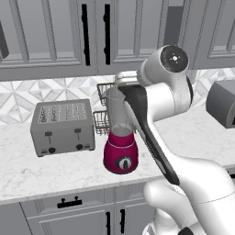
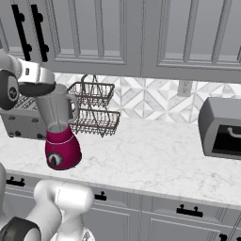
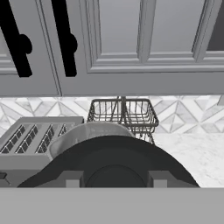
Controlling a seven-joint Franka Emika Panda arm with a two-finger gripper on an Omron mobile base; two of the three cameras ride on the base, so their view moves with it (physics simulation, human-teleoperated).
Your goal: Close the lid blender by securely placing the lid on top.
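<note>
One marble counter [image 2: 155, 155] here, with one grey toaster [image 1: 63, 126] on the left and one two-tier wire rack [image 2: 96, 110] at the far wall; one blender [image 1: 120, 137] sits just right of the toaster; one black lid [image 3: 111, 168] is right above its jar, between the gripper [image 3: 114, 178] fingers, looks clamped but can't tell for sure

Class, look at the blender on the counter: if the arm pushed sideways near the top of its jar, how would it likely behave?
The blender would probably tip rather than slide: its tall jar rises well above a short rounded base. The jar looks rigid, so it likely won't flex. Its side handle could catch a sideways push and turn it.
</note>
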